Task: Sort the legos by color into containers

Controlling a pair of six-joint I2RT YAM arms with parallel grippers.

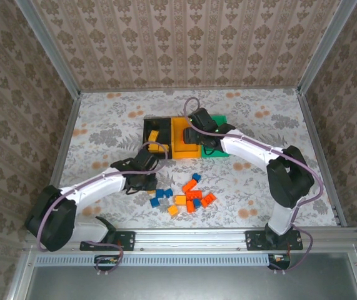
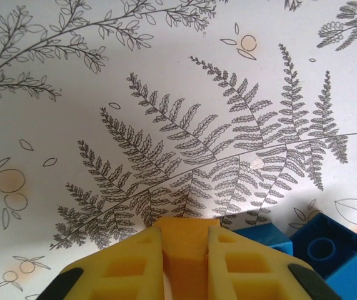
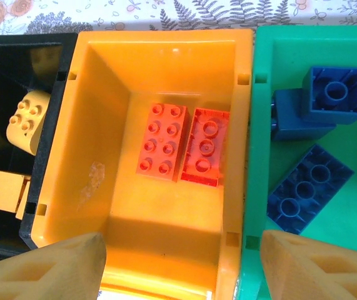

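Observation:
My left gripper (image 2: 186, 232) is shut on a yellow-orange lego (image 2: 187, 247), held low over the fern-patterned table; in the top view that gripper (image 1: 142, 181) is at the left end of the loose pile of legos (image 1: 191, 197). My right gripper (image 3: 181, 250) hangs open and empty over the yellow-orange bin (image 3: 103, 125), which holds two red-orange bricks (image 3: 161, 139). The green bin (image 3: 353, 187) holds three blue bricks (image 3: 309, 189). The black bin (image 3: 3, 81) holds three yellow bricks (image 3: 27, 119). From above, the containers (image 1: 181, 140) stand in a row under the right gripper (image 1: 198, 134).
Two blue bricks (image 2: 328, 250) lie just right of my left fingers. Red-orange, yellow-orange and blue bricks are scattered between the arms near the front. Papered walls (image 1: 178, 44) enclose the table (image 1: 103, 125) on three sides.

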